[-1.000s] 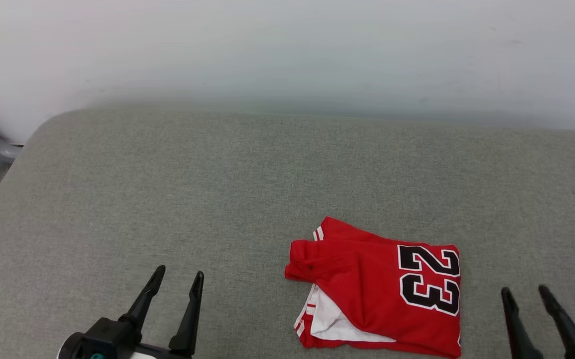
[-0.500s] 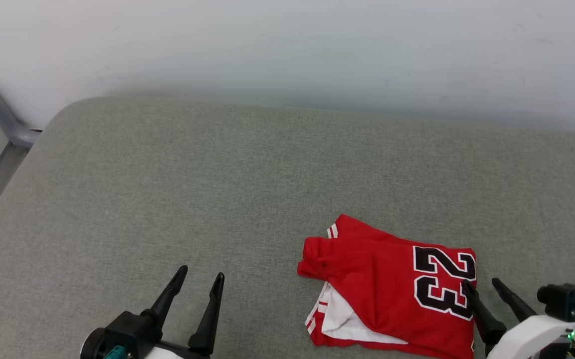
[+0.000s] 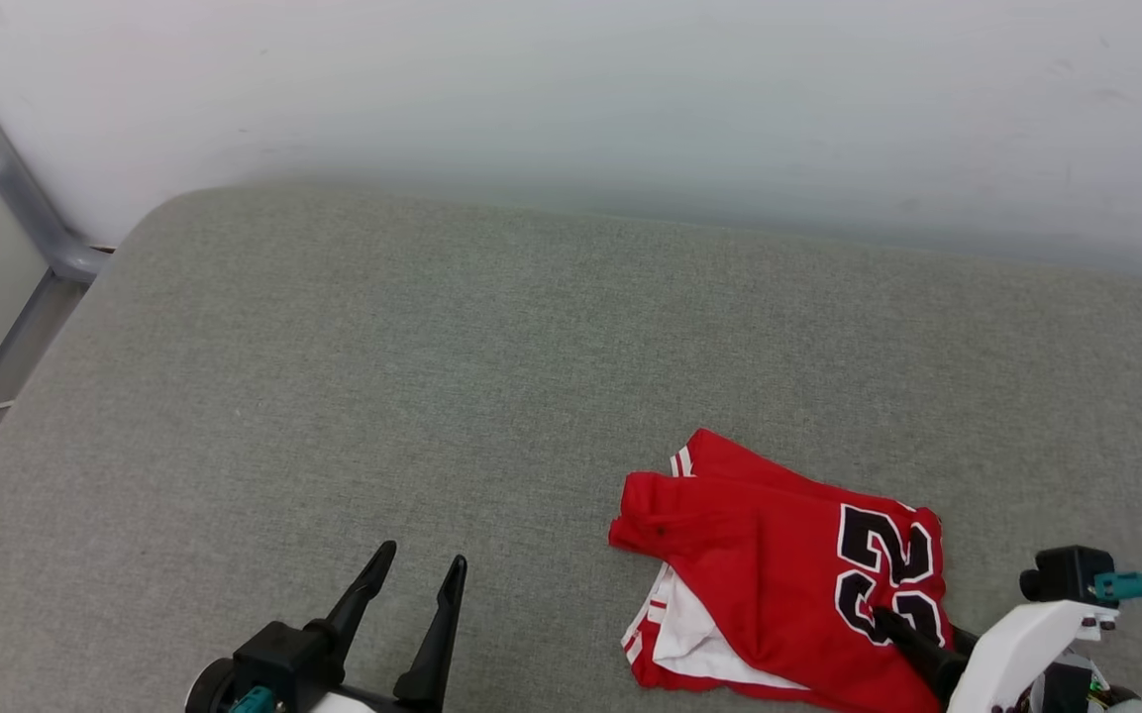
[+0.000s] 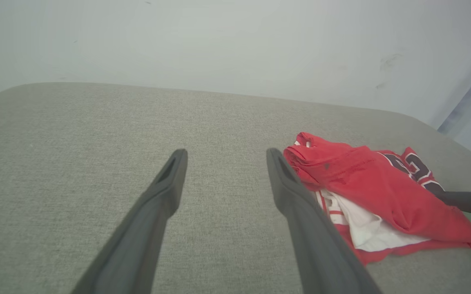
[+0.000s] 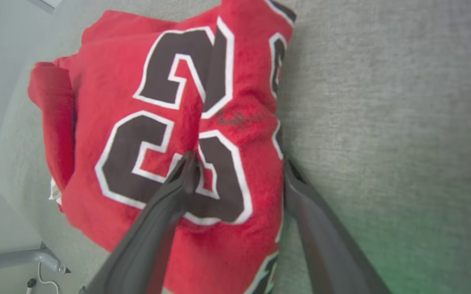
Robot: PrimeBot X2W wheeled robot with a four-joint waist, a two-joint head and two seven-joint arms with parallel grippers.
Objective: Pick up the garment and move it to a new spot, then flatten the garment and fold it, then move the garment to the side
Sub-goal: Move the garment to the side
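Grey woven cushion (image 3: 382, 376) against a pale wall (image 3: 571, 89), with a metal rail (image 3: 36, 228) at the far left.

**Head view.** The garment (image 3: 778, 584) lies in a loose, multi-layer bundle on the near right of the cushion, number upward and a white inner layer showing at its near edge. The left gripper (image 3: 422, 555) hovers over bare cushion well to the garment's left, fingers apart. The right gripper (image 3: 922, 626) reaches onto the garment's right edge.

**Left wrist view.** The left gripper (image 4: 226, 153) stands open and empty. The garment (image 4: 366, 192) lies just beside its right finger, and a finger of the right gripper (image 4: 468, 202) enters at the garment's right side.

**Right wrist view.** The right gripper (image 5: 239, 161) is spread wide, holding nothing. One finger rests over the black number and the other at the garment's (image 5: 157, 134) edge, beside bare cushion.

**Step in hand (judged).** This looks like a grasp on the garment's right edge before moving it. The outer finger should go under every layer before closing, because pinching the top layer alone would likely unfold the bundle. A low, slow carry would help keep the layers together.
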